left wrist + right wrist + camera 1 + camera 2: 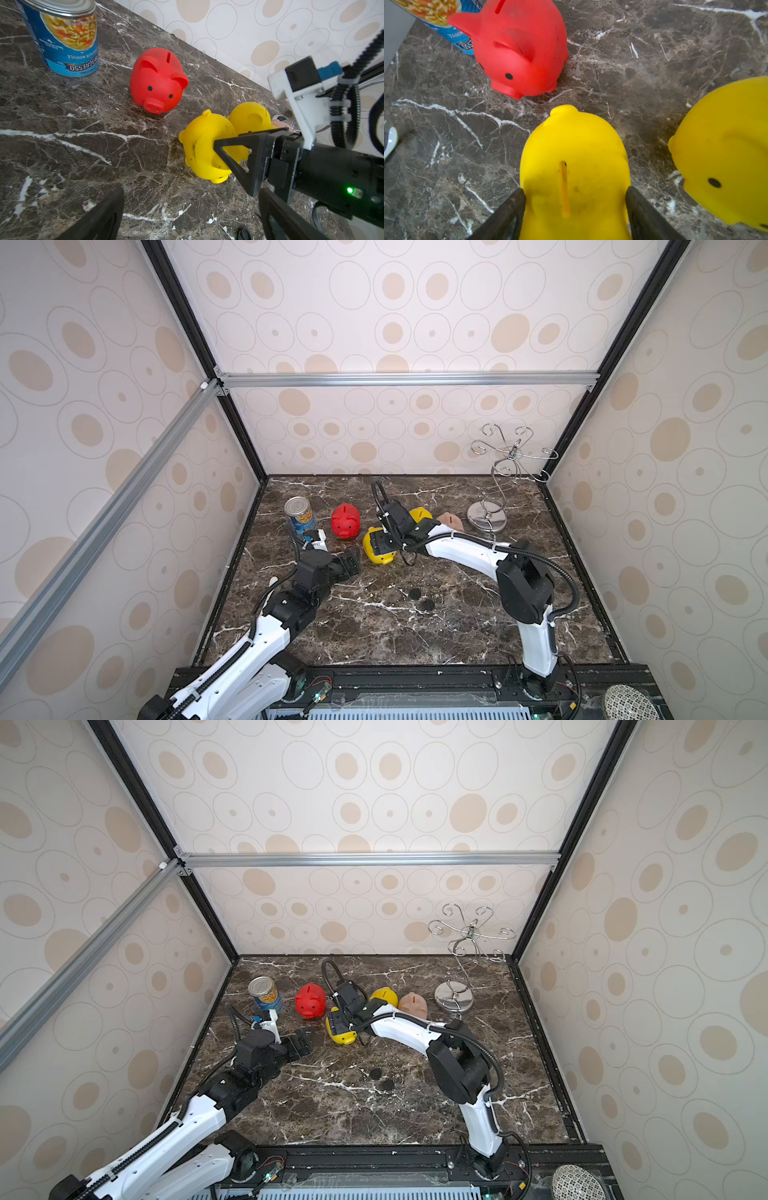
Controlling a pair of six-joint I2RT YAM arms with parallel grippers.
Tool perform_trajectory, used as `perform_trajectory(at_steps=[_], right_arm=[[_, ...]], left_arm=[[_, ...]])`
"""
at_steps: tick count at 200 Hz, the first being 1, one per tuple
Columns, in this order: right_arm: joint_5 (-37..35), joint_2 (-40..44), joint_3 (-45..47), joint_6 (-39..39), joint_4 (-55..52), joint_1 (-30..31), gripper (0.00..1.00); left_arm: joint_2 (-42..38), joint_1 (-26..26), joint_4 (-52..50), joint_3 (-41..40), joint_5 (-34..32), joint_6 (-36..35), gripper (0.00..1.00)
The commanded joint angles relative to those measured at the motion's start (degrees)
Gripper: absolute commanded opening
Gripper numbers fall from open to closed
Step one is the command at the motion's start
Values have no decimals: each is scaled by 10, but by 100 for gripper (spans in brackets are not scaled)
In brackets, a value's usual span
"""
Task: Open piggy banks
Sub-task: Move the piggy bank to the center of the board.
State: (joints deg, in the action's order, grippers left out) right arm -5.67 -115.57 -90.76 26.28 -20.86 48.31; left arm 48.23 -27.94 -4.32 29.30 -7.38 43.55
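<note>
- Evidently, the right end effector [574, 192] was clamped on the near yellow piggy bank [571, 145], with one finger against each flank. This grip was judged to steady the body so that its underside could be worked on.
- The near yellow piggy bank sat mid-table, rolled onto its side. Its coin slot faced the right wrist camera, and its feet and belly faced the left end effector [352, 563].
- Its long axis, snout to rump, ran roughly level with the table [457, 614], snout toward the robot's edge. Whether it touched the table could not be told.
- The left end effector stood with its fingers fully apart, holding nothing, just beside that exposed belly. The pose was judged to suit a reach for the belly opening.
- The red piggy bank [345, 521], far yellow piggy bank [420, 515] and pink piggy bank [451, 521] stood upright in a row behind, slots upward. The red snout pointed toward the robot.
- Two black plugs [414, 593] lay loose on the table nearer the robot, apart from the banks.
</note>
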Motion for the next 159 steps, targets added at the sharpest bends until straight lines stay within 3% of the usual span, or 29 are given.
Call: perform_trajectory(at_steps=[1,79,126,143,159], right_arm=[[27,24,31,61,-8,12,79],[126,44,10,99,20,16,82],[185,62,29,111,54,19,80],[197,75,46,104,66,22,80],[161,93,68,79,56,21,76]], left_arm=[[4,5,7,21,-12,-7,100],[30,9,14,39,-21,-24,100],[55,52,18,63,-9,-29,100],[72,68,28,68,0,-33,100],[98,85,45,71,16,-31,100]])
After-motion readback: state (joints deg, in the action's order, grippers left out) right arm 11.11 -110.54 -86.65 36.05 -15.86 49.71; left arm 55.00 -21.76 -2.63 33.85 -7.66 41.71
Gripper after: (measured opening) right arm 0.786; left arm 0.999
